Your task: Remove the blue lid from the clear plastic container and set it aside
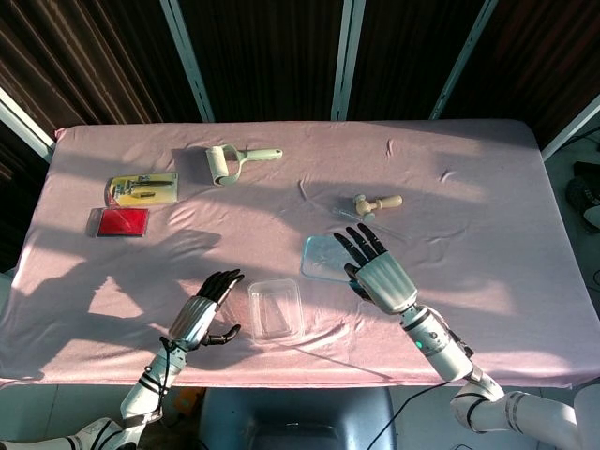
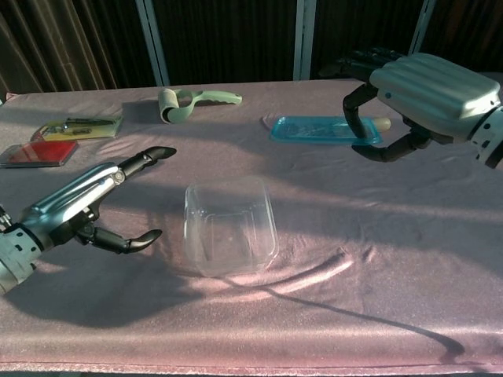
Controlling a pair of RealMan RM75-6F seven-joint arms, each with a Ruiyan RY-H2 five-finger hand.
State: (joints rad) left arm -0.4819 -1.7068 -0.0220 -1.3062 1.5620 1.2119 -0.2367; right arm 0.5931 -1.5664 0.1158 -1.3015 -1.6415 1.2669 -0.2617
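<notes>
The clear plastic container (image 1: pixel 275 309) (image 2: pixel 228 228) stands upright and uncovered on the pink cloth near the front edge. The blue lid (image 1: pixel 323 258) (image 2: pixel 318 129) is level, to the right of the container and farther back, well apart from it. My right hand (image 1: pixel 380 272) (image 2: pixel 424 94) pinches the lid's right edge between thumb and fingers. Whether the lid touches the cloth I cannot tell. My left hand (image 1: pixel 202 314) (image 2: pixel 86 204) hovers just left of the container with its fingers spread, holding nothing and not touching it.
A lint roller (image 1: pixel 230 161) (image 2: pixel 189 102) lies at the back left. A yellow package (image 1: pixel 142 189) and a red case (image 1: pixel 118 222) lie at the far left. A wooden piece (image 1: pixel 375 203) lies just behind the lid. The table's front edge (image 1: pixel 309 380) is close to the container.
</notes>
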